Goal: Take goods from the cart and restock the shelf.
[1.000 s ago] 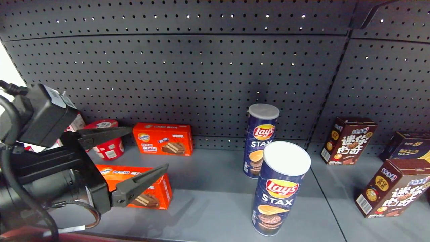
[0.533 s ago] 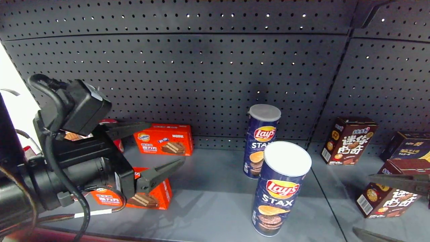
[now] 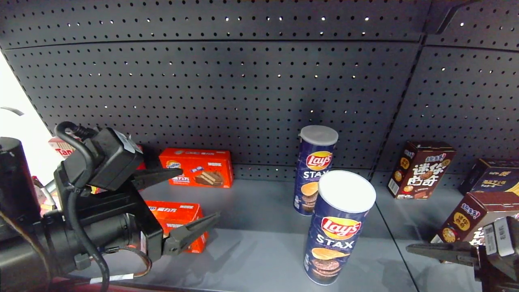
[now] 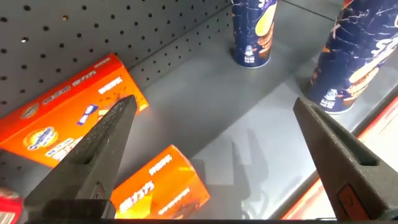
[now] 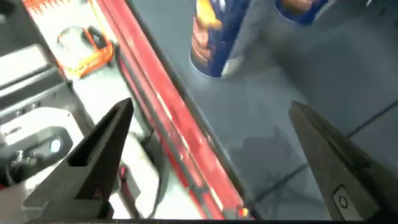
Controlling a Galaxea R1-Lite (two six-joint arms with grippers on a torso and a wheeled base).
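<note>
my left gripper (image 3: 200,194) hangs over the left end of the shelf (image 3: 259,247), fingers spread wide with nothing between them. its lower finger sits just in front of the near orange box (image 3: 178,215). the far orange box (image 3: 196,167) lies behind that, against the pegboard (image 3: 243,101). my right gripper (image 5: 211,109) is also wide open and empty, at the shelf's red front lip (image 5: 168,124), to the right of the front can (image 3: 338,225). the rear can (image 3: 316,168) stands upright just behind the front one. further right, the far brown box (image 3: 419,168) stands by the pegboard and the near brown box (image 3: 466,215) stands upright beside my right gripper.
</note>
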